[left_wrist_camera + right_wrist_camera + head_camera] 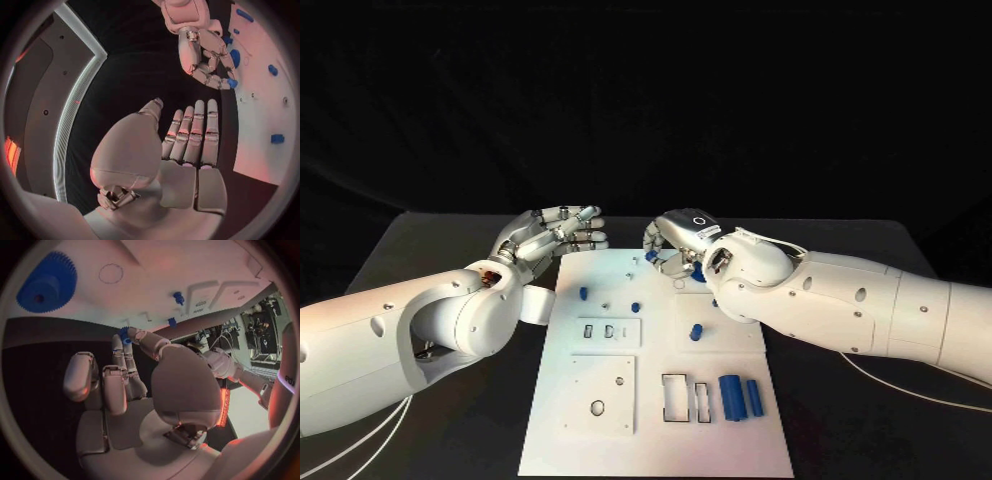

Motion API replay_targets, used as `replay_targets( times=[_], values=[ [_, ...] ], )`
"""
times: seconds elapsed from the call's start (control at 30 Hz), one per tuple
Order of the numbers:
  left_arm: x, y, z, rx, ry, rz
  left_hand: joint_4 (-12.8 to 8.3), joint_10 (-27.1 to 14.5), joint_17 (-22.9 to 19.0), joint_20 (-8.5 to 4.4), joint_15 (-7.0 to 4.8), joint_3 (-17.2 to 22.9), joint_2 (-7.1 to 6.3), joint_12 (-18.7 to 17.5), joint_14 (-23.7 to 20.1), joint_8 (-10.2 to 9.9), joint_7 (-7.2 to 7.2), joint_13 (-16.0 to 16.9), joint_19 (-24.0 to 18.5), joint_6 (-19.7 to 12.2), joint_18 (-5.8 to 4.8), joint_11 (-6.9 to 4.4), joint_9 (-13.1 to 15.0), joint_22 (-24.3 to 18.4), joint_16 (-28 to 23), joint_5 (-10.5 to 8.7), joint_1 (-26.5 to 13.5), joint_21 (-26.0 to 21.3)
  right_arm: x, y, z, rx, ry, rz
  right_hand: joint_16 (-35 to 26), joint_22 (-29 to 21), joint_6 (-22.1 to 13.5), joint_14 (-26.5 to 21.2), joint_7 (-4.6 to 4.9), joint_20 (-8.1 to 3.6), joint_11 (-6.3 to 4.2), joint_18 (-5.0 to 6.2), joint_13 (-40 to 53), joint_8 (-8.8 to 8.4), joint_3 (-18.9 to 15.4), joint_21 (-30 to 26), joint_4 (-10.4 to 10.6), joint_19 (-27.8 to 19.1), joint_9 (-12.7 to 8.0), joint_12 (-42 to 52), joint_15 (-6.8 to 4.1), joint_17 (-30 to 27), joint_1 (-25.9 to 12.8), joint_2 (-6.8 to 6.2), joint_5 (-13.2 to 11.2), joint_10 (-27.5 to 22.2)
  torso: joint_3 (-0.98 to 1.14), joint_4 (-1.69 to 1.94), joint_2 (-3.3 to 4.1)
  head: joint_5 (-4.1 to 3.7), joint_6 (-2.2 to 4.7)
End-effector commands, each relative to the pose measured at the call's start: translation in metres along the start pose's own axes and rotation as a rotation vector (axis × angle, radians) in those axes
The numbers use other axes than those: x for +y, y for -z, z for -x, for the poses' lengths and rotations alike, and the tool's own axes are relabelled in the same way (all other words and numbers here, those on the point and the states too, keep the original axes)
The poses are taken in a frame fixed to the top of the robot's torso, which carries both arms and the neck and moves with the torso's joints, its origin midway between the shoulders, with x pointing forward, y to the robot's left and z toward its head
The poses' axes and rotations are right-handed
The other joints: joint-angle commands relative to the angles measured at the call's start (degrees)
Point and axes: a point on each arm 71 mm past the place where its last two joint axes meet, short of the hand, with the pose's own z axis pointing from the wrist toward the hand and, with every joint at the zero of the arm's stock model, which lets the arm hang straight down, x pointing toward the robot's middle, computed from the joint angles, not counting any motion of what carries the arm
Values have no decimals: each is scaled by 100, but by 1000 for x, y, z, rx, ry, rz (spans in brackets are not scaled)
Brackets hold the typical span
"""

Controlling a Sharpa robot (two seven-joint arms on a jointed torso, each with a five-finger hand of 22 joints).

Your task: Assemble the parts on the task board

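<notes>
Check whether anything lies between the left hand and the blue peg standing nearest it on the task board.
Nothing visible does. The left hand hovers open just off the task board at its far left corner, and only bare white plate lies between its fingers and the blue peg.

A robot lab: black-draped table [444, 240], white task board [733, 440].

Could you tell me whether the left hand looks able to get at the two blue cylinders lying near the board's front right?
Probably yes, with a long reach: the left hand is open and holds nothing, and the board between it and the blue cylinders carries only low parts.
</notes>
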Motion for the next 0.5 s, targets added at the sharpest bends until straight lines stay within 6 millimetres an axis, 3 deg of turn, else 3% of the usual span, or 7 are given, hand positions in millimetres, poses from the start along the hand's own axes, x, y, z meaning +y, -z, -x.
replay_targets(
  times=[0.03,0.5],
  values=[
    [-3,-1,-3,16,18,-12,11,-26,8,12,-2,-21,21,-36,-44,-26,244,3,-24,-49,29,-1,-6,-5,21,-19,-16,-25,1,-3,-2,-25,-2,-9,34,-1,-15,350,-24,-14,-89,-74,11,-10,76,27,43,-12,476,-21,-15,238,6,20,37,91,-15,3,19,24,-12],
    [-5,-1,-5,20,22,-12,9,-29,12,13,1,-21,27,-35,-56,-26,246,4,-29,-53,28,0,-6,-8,22,-19,-15,-29,9,-12,-15,-5,-23,-22,22,-37,-41,342,-18,-10,-80,-65,13,-24,91,1,58,-37,490,-42,-9,205,-11,7,42,71,-37,50,61,28,-9]
  ],
)
